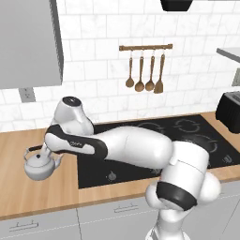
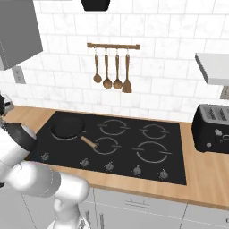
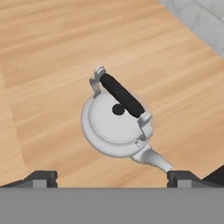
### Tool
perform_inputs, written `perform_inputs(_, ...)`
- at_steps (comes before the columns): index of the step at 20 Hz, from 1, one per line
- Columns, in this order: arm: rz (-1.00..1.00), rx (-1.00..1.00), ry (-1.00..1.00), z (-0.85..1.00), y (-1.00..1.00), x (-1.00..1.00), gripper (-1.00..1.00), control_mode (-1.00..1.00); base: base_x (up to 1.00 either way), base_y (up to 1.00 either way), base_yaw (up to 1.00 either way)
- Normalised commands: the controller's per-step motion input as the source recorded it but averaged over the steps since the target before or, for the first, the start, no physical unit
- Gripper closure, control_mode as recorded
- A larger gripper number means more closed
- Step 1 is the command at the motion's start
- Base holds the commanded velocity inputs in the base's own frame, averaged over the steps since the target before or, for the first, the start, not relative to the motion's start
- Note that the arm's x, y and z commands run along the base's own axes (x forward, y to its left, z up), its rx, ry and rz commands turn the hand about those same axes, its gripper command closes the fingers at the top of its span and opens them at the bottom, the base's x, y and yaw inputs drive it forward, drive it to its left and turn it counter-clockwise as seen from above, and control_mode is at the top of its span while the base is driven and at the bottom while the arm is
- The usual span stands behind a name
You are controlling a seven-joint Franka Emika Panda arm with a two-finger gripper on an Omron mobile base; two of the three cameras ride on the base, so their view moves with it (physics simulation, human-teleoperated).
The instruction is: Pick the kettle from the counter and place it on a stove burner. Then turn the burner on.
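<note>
The shiny silver kettle (image 3: 114, 127) stands upright on the wooden counter (image 3: 52, 52), its black handle (image 3: 122, 94) running diagonally over the lid and its spout (image 3: 154, 160) pointing toward the bottom right of the hand view. My gripper (image 3: 113, 178) hovers above it, open, with the dark fingertips (image 3: 43, 178) spread wide and nothing between them. From the left base view, the kettle (image 1: 40, 165) sits just left of the black cooktop (image 1: 140, 136), with my arm bent over it. Grey ring burners (image 2: 153, 152) mark the glass.
A black frying pan (image 2: 67, 127) with a wooden handle occupies the rear left burner. Control knobs (image 2: 109, 166) line the cooktop's front edge. A black toaster (image 2: 212, 127) stands at the right. Wooden utensils (image 2: 112, 71) hang on the tiled wall.
</note>
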Motion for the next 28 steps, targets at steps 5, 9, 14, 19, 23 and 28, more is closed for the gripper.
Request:
perform_inputs(5, 0.0, -0.11, 0.09, -0.04, 0.07, 0.15, -1.0, -1.0, 0.0, 0.0, 0.0)
perform_inputs(9, 0.0, -0.08, 0.02, -0.01, 0.06, 0.0, -1.0, -1.0, 0.0, 0.0, 0.0)
perform_inputs(14, 0.05, -0.08, 0.05, -0.14, 0.25, 0.11, -1.0, -1.0, 0.0, 0.0, 0.0)
perform_inputs(19, 0.06, -0.12, 0.03, -0.13, 0.26, 0.22, -1.0, -1.0, 0.0, 0.0, 0.0)
perform_inputs(23, 0.01, -0.07, 0.0, -0.03, 0.25, 0.38, -1.0, -1.0, 0.0, 0.0, 0.0)
perform_inputs(28, 0.0, -0.07, 0.0, -0.11, 0.25, 0.39, -1.0, -1.0, 0.0, 0.0, 0.0)
